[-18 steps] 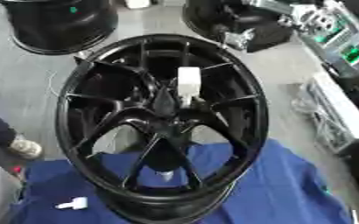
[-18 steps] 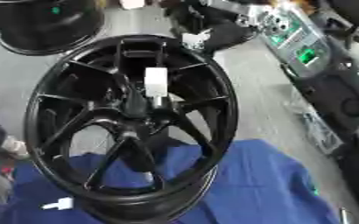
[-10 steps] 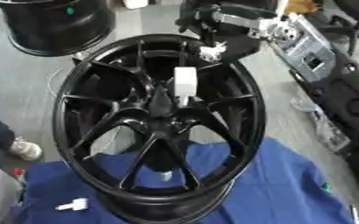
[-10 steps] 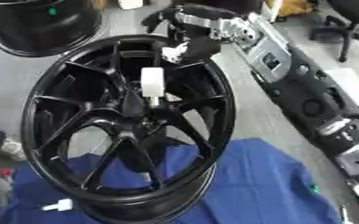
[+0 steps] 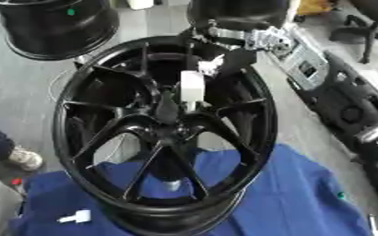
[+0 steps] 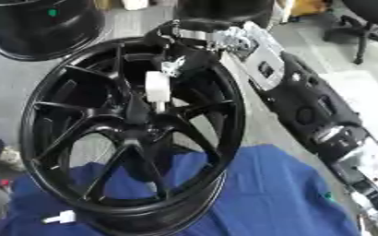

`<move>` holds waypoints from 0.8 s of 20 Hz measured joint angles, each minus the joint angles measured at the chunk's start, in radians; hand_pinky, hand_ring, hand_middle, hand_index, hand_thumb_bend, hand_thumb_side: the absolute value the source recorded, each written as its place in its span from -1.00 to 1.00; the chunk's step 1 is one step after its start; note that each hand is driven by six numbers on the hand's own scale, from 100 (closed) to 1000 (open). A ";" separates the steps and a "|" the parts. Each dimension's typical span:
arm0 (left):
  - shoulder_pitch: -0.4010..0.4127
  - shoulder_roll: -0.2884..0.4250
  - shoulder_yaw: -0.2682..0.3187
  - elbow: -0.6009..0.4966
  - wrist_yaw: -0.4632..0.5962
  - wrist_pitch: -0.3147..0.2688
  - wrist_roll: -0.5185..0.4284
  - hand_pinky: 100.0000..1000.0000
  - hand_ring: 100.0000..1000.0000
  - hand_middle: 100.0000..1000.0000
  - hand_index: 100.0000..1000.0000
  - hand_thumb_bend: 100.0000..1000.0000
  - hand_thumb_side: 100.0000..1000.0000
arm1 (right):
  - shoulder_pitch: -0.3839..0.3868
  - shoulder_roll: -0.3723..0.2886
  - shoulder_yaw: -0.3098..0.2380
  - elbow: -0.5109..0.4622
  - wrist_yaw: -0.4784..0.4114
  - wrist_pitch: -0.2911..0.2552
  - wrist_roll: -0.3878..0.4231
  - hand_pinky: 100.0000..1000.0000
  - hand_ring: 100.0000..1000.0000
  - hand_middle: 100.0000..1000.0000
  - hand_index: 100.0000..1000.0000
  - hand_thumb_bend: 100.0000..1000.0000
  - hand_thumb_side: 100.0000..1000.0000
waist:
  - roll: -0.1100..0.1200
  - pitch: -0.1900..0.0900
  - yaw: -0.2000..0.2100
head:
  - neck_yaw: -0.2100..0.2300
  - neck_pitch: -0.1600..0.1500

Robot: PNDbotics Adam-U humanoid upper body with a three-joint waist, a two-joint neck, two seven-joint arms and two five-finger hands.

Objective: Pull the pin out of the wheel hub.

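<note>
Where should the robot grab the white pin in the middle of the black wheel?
Probably by the white blocky head of the pin, which sticks up out of the hub of the black spoked wheel, with open space on both sides. The right hand is just above it, so coming down from the top and pinching its sides with the fingers looks easiest.
</note>
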 measured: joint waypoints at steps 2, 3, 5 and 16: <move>0.000 0.000 0.000 0.000 0.000 0.000 0.000 0.08 -0.31 0.10 0.53 -0.67 1.00 | -0.008 0.008 -0.010 0.015 0.035 -0.007 0.007 -0.23 -0.13 0.66 0.88 -0.92 0.38 | 0.000 -0.002 0.000 | -0.001 0.000; 0.000 0.000 0.000 0.000 0.000 0.000 0.000 0.08 -0.31 0.10 0.53 -0.67 1.00 | -0.010 0.011 -0.014 0.021 0.049 -0.010 0.010 -0.23 -0.14 0.66 0.88 -0.92 0.39 | 0.000 -0.003 0.000 | -0.001 0.000; 0.000 0.000 0.000 0.000 0.000 0.000 -0.001 0.08 -0.31 0.10 0.54 -0.67 1.00 | -0.014 0.012 -0.019 0.025 0.071 -0.019 0.019 -0.24 -0.15 0.66 0.88 -0.90 0.41 | 0.000 -0.004 0.000 | -0.001 0.000; 0.000 0.000 0.000 0.005 0.000 0.002 -0.002 0.08 -0.30 0.10 0.54 -0.67 1.00 | -0.006 0.010 -0.019 0.001 0.091 -0.042 0.077 -0.27 -0.17 0.64 0.88 -0.91 0.45 | 0.000 -0.006 -0.001 | 0.009 0.000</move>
